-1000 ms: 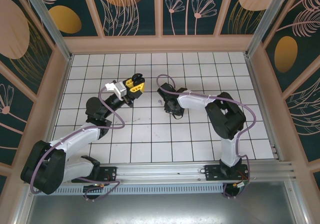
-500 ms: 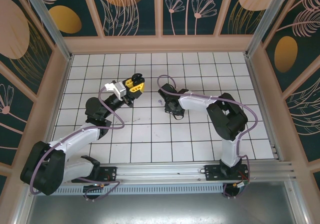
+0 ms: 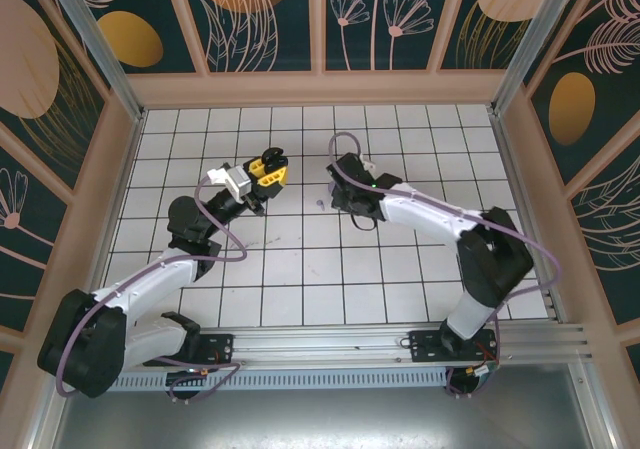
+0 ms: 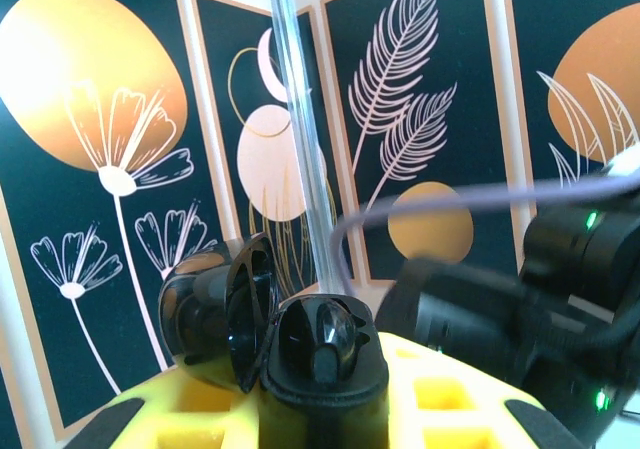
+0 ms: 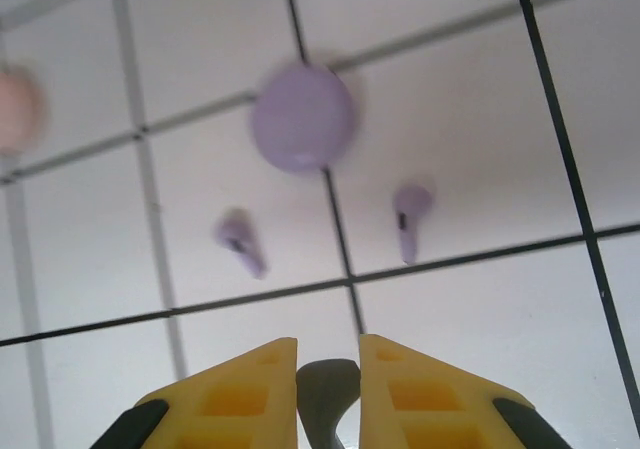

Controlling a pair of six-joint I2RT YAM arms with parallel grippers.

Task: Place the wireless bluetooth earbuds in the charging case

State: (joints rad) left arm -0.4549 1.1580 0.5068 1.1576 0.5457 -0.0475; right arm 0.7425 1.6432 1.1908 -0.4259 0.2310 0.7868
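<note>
Count, large to small: two arms; one glossy black charging case; one round lilac coin-like disc; two tiny lilac stemmed earbuds; one small dark rounded piece; one pale pink blur, too soft to identify.

Left arm reaches from its base toward 11 o'clock of the table centre, wrist raised. Left gripper is clamped on the charging case. In the left wrist view the case stands between the yellow fingers with its lid swung open to 10 o'clock.

Right arm stretches flat toward 10 o'clock from its base. Right gripper hangs just past table centre at 1 o'clock, fingers drawn narrow on the dark rounded piece. Cannot tell whether that piece is an earbud.

Seen from the right gripper, the lilac disc lies on the table at 12 o'clock. One lilac earbud lies at 1 o'clock, its twin at 11 o'clock, and the two are apart. The pink blur is at 10 o'clock.

Surface: white tiled table with a black grid. Room: dark teal wall panels with gold discs and pale leaf drawings, in pink wooden frames.
</note>
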